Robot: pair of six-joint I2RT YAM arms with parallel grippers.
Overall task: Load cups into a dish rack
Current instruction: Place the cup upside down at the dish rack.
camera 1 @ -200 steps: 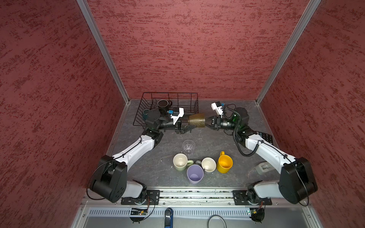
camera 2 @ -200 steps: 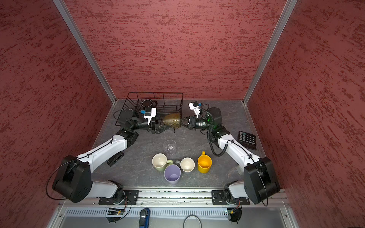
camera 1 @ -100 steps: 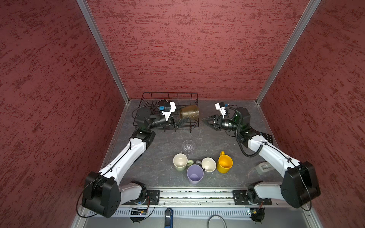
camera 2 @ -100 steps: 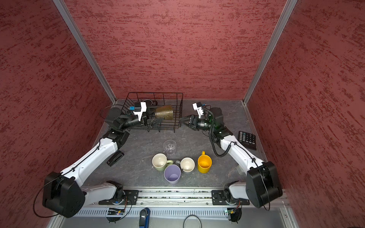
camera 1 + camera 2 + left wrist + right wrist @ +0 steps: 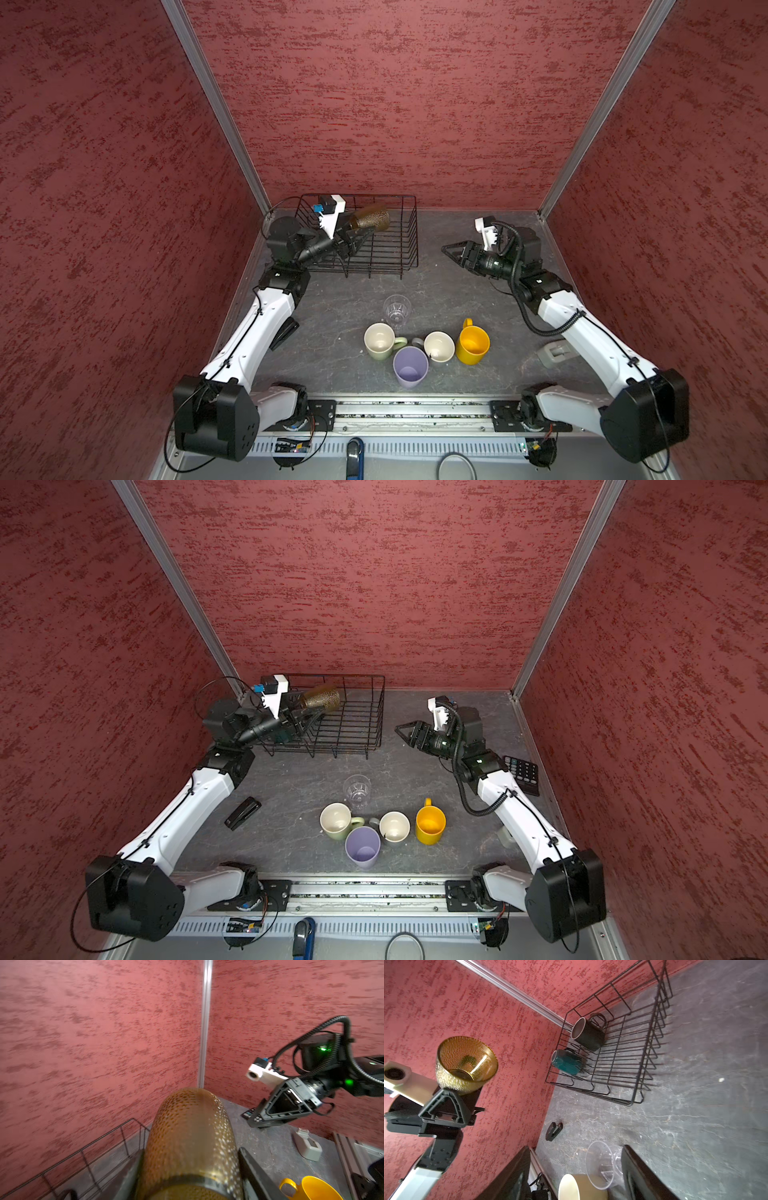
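The left gripper (image 5: 350, 232) is clamped on the base end of the amber tumbler (image 5: 191, 1136), which lies on its side with its mouth pointing away from the wrist. The tumbler looks like dimpled glass: probably stiff, fairly light, slick and breakable. A grip low on the body, as here, seems sounder than one on the thin rim, and it should be set down gently against the wire.

Just below the gripper is the dish rack (image 5: 409, 232), and the tumbler hangs over it without touching. 2 cups already stand in the rack on the wrist side of the tumbler, a black mug (image 5: 588, 1034) and a teal mug (image 5: 566, 1062). The rest of the wire floor is bare.

Well beyond the tumbler's mouth, the right gripper (image 5: 446, 249) has its fingers spread and holds nothing.

Farther out on the table, 5 cups wait in a cluster, all upright and seemingly empty:
- clear glass (image 5: 397, 309)
- pale green mug (image 5: 379, 340)
- grey mug (image 5: 438, 347)
- lilac tumbler (image 5: 410, 365)
- yellow mug (image 5: 472, 344)
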